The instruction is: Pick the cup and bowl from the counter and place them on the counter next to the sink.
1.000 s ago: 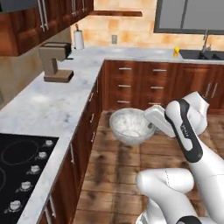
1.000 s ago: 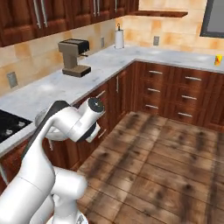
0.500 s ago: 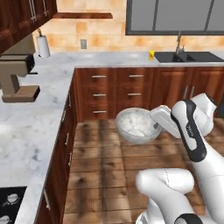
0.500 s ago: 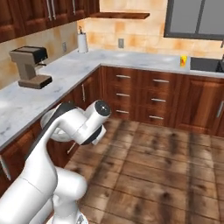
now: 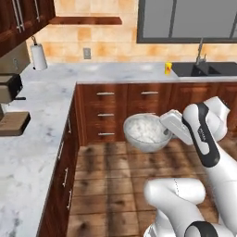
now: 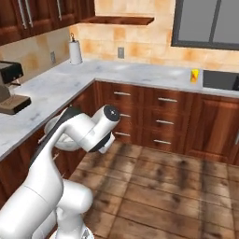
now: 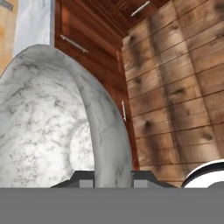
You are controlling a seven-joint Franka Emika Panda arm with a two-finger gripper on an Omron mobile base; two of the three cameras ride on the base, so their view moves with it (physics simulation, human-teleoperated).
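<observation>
The wide silvery-grey bowl (image 5: pixel 145 132) with a white speckled inside hangs over the wooden floor, in front of the drawers. My gripper (image 5: pixel 165 133) is shut on its right rim. In the hand view the bowl (image 7: pixel 52 127) stands on edge, and its rim runs between the two tips of the gripper (image 7: pixel 113 177). The small yellow cup (image 5: pixel 168 68) stands upright on the white marble counter (image 5: pixel 115 71), just left of the dark sink (image 5: pixel 206 69). From the right base the cup (image 6: pixel 194 75) stands by the sink (image 6: pixel 221 79) on the counter (image 6: pixel 140 70).
A coffee machine (image 5: pixel 9 104) sits on the left counter run and a paper towel roll (image 5: pixel 39 56) in the back corner. A thin faucet (image 5: pixel 200 48) rises behind the sink. Reddish-brown drawers (image 5: pixel 125 111) line the far side of the wooden floor (image 6: pixel 177 186).
The base has turned and driven, so the whole scene has shifted: the cooktop has left the views, and the sink and cup are nearer. The bowl stays in my gripper.
</observation>
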